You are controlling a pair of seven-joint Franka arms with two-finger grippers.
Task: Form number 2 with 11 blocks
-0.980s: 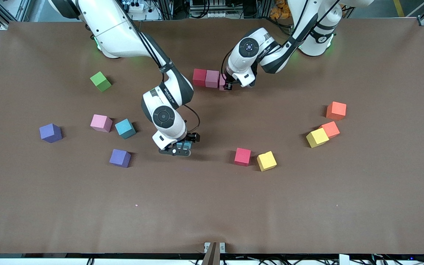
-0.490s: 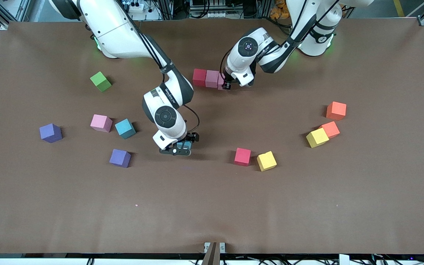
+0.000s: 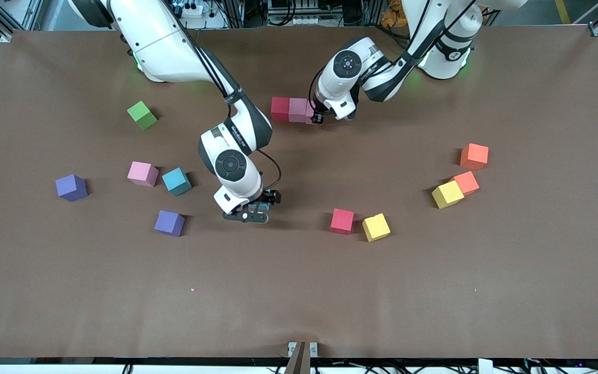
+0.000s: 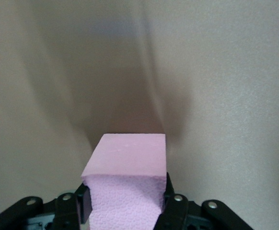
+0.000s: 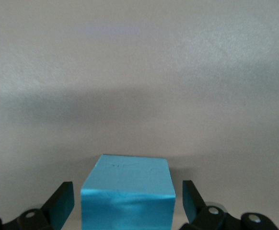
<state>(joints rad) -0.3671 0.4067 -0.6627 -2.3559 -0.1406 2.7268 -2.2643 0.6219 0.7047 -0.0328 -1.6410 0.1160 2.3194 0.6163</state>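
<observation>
A red block (image 3: 280, 109) and a pink block (image 3: 298, 110) lie side by side in a short row near the arms' bases. My left gripper (image 3: 317, 118) (image 4: 125, 203) is shut on another pink block (image 4: 130, 158) (image 3: 310, 113), held against the row's end toward the left arm's end. My right gripper (image 3: 257, 209) (image 5: 127, 201) stands open, low at mid-table, with a teal block (image 5: 127, 179) (image 3: 264, 206) between its fingers and a gap on each side.
Loose cubes: pink (image 3: 143, 173), teal (image 3: 177, 181), two purple (image 3: 71, 187) (image 3: 169, 223) and light green (image 3: 142, 115) toward the right arm's end. Red (image 3: 342, 221) and yellow (image 3: 376, 227) lie mid-table. Yellow (image 3: 447, 194) and two orange (image 3: 466, 182) (image 3: 474, 156) lie toward the left arm's end.
My left gripper has slid the held pink block closer against the row. My right gripper has shifted only slightly around the teal block.
</observation>
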